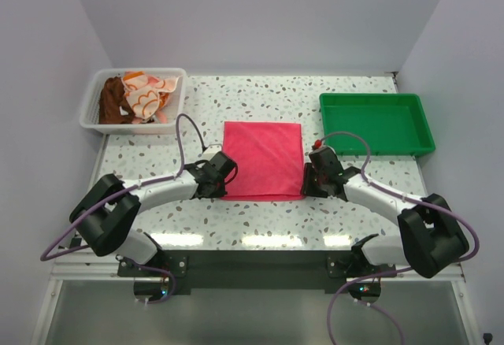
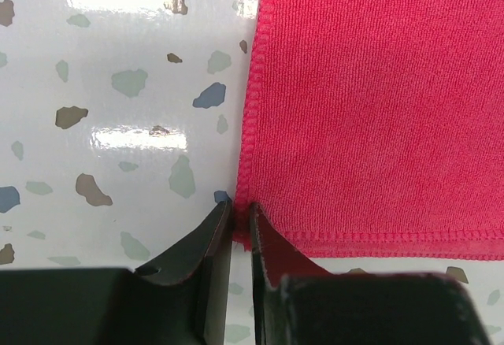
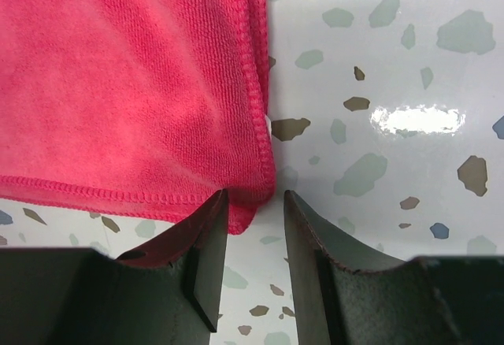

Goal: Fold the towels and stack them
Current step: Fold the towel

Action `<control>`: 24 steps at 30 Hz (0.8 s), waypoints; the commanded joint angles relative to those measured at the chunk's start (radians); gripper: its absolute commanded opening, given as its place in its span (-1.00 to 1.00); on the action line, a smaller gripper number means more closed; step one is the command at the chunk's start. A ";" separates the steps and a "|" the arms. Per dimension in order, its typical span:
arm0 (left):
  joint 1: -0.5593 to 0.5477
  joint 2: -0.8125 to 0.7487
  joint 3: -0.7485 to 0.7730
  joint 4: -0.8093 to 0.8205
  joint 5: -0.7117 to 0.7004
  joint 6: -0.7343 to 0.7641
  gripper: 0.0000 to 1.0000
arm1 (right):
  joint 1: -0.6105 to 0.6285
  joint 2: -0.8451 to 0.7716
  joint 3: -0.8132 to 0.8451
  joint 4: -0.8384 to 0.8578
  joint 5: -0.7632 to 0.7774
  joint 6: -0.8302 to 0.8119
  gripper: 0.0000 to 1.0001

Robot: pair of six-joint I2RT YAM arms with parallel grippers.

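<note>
**Pink towel folded at mid-table, a gripper at each near corner**

The pink towel lies folded in half in the middle of the table, its stitched edges straight and its far edge square to the back wall. The left gripper is at the near left corner, its jaws almost together and closing on the tip of that corner. The right gripper is at the near right corner. Its jaws stand partly apart with the corner between them: the cloth touches the left finger, and a gap shows beside the right one.

Bare speckled tabletop runs along both sides of the towel and beyond its far edge. The basket sits at the far left corner and the tray at the far right, both well apart from the towel.

The basket holds a crumpled heap, with a brown towel on the left and an orange towel with a white pattern beside it. The tray's green floor shows bare.

From above, the wrists cover both near corners. Each wrist view cuts off most of the towel. How many cloths make up the heap cannot be told.
</note>
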 commanded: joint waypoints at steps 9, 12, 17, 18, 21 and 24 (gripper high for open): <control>-0.002 0.030 -0.064 -0.059 0.056 0.018 -0.67 | 0.000 0.043 0.020 0.020 0.041 0.034 -0.47; -0.002 0.027 -0.064 -0.059 0.054 0.018 -0.71 | -0.001 0.035 0.024 0.008 0.053 0.026 -0.70; 0.000 0.016 -0.060 -0.062 0.050 0.017 -0.80 | 0.000 0.023 0.078 -0.046 0.080 -0.015 -0.97; 0.000 0.013 -0.060 -0.063 0.050 0.017 -0.85 | 0.000 0.020 0.098 -0.064 0.083 -0.028 -1.00; 0.000 0.002 -0.047 -0.069 0.047 0.015 -0.91 | 0.002 0.018 0.129 -0.110 0.084 -0.055 -1.00; -0.002 -0.007 -0.033 -0.076 0.041 0.017 -0.96 | 0.002 0.020 0.167 -0.142 0.084 -0.075 -1.00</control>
